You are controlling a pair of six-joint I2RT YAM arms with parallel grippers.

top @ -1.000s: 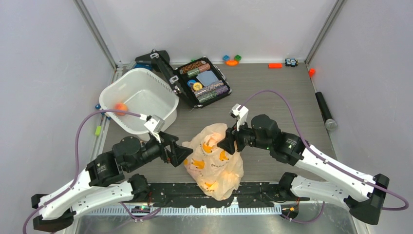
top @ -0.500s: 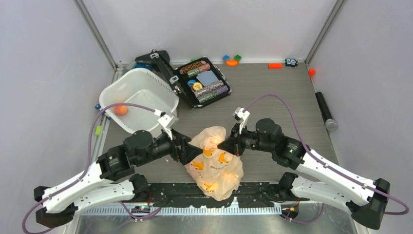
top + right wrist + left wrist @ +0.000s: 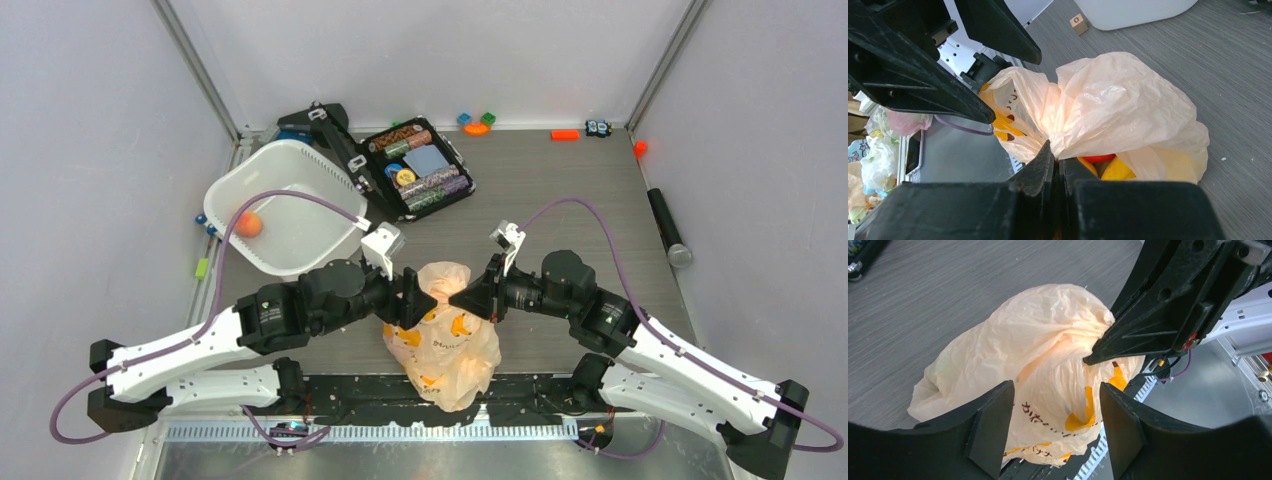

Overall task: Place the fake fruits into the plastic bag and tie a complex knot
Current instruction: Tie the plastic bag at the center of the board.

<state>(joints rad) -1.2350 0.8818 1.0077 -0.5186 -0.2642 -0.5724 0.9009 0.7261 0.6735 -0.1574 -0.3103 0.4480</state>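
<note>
The plastic bag [image 3: 446, 335] lies bulging at the table's near edge, pale peach with orange print. My right gripper [image 3: 470, 298] is shut on a gathered fold of the plastic bag [image 3: 1113, 100] at its top. Below that pinch, a red fruit [image 3: 1098, 158] and a yellow fruit [image 3: 1118, 171] show inside. My left gripper [image 3: 416, 300] is open at the bag's left side. In the left wrist view the plastic bag [image 3: 1038, 355] lies beyond its spread fingers [image 3: 993, 425], not pinched. A small orange fruit [image 3: 248, 224] sits in the white tub [image 3: 300, 200].
An open black case of poker chips [image 3: 420, 168] lies behind the bag. Small toy blocks [image 3: 477, 124] and an orange piece [image 3: 565, 134] line the back wall. A black cylinder [image 3: 667, 228] lies at the right edge. A wooden cube [image 3: 1078, 23] sits near the tub.
My left arm has swung right up to the bag, its jaws narrowing. My right gripper has shut on the bag's top and shifted slightly toward the near edge.
</note>
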